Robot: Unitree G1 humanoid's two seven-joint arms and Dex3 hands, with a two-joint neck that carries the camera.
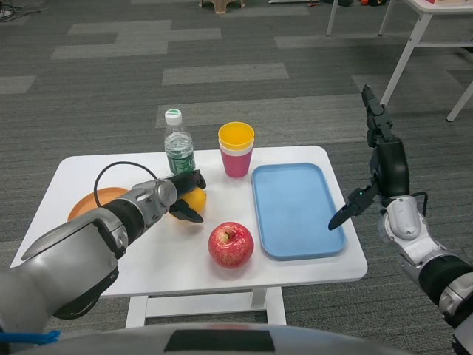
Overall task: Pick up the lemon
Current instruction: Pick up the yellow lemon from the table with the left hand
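The left forearm is reaching in from the lower left across the white counter [310, 270], lying low over its surface, with a black cable arching above the wrist. The left hand [183, 194] is wrapping its black fingers around the lemon [196, 200], grasping it from the near-left side; one finger is curling under the front of the fruit, others are lying over its top. The lemon is sitting near the counter's middle, just in front of the water bottle [178, 146], and whether it is touching the surface or hanging just clear of it cannot be told.

The right arm is standing well off to the right, past the counter's right edge, forearm raised. The right hand [384, 159] is hanging released, fingers spread, some pointing up and one pointing down toward the right rim of the blue tray [295, 214], grasping nothing.

An orange plate [87, 203] is lying behind the left forearm, near the left edge. A stack of cups [236, 150], yellow inside pink, is standing right of the bottle. A red apple [230, 245] is resting in front of the lemon, near the front edge, with bare counter showing between them. The tray is filling the right part, its front corner close to the counter's edge. Grey patterned carpet [111, 81] is surrounding everything.
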